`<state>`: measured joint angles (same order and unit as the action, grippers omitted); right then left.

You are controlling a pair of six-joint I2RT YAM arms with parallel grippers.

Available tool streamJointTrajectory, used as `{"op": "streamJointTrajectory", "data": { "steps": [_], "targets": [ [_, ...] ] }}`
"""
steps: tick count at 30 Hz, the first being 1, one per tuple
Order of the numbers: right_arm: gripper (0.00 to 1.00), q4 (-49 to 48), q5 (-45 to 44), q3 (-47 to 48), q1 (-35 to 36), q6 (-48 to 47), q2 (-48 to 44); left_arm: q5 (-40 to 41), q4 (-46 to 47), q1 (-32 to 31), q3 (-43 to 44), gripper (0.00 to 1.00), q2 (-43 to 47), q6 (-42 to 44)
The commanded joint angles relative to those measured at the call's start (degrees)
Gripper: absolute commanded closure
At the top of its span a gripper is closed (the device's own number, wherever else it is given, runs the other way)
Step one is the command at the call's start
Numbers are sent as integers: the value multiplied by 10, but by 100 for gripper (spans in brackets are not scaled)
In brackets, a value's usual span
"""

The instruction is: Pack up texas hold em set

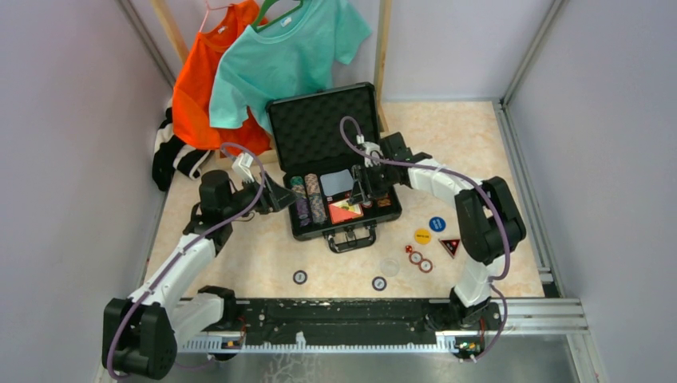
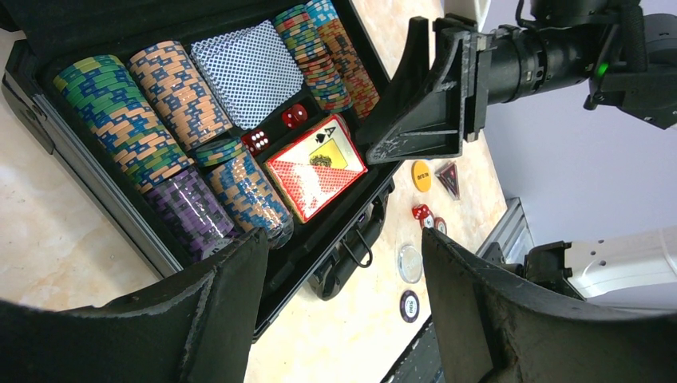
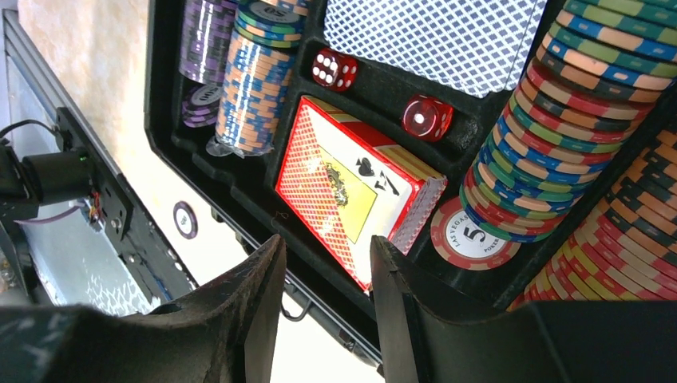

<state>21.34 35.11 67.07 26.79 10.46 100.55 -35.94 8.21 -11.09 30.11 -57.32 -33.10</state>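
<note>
The card box [image 3: 343, 191] is lying in its compartment at the front of the open briefcase [image 1: 319, 128], but it is sitting skewed, with one long edge riding higher than the other instead of lying flat. Around it the tray is looking nearly full. Rows of chips [image 3: 559, 104] are lining both sides, two red dice [image 3: 427, 117] are resting in the slot just behind the box, and a blue-backed deck [image 3: 447, 36] is filling the pocket beyond them.

I am holding my right gripper [image 3: 327, 243] directly over the box's near corner, its jaws partly apart with nothing clamped between them. I cannot tell whether a finger is touching the cardboard. My left gripper [image 2: 345, 239] is hovering at the case's left side, spread wide and carrying nothing.

As I judge it, I am seating the box. To do that well I am planning to press down on the raised edge rather than pinch the corner, going gently so the cardboard is not crushed and the neighbouring chip column is not knocked over.

Outside the case, to its right on the tabletop [image 1: 239, 255], a yellow button [image 1: 422, 236], a blue button [image 1: 437, 224] and several loose chips [image 1: 379, 283] are waiting to be packed.
</note>
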Motion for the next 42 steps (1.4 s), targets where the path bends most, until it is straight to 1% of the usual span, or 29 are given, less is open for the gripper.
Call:
{"op": "streamJointTrajectory", "data": {
  "steps": [1, 10, 14, 18, 24, 33, 42],
  "targets": [
    [57, -21, 4, -2, 9, -11, 13, -4, 11, 5, 19, 24, 5, 13],
    [57, -22, 3, -8, 13, -9, 25, 4, 1, 5, 14, 24, 23, 16],
    [57, -27, -17, -16, 12, -4, 1, 3, 1, 5, 13, 24, 24, 17],
    [57, -24, -16, -22, 4, 4, -12, -6, 7, 5, 12, 24, 22, 14],
    [57, -30, -20, -36, -5, 9, -18, -2, 6, 5, 8, 24, 30, 17],
    [57, -19, -29, -29, -11, 3, -24, -3, 9, 5, 6, 24, 29, 16],
    [57, -46, -1, -52, -7, 13, -5, -3, 13, 5, 3, 23, 31, 16]
  ]
}}
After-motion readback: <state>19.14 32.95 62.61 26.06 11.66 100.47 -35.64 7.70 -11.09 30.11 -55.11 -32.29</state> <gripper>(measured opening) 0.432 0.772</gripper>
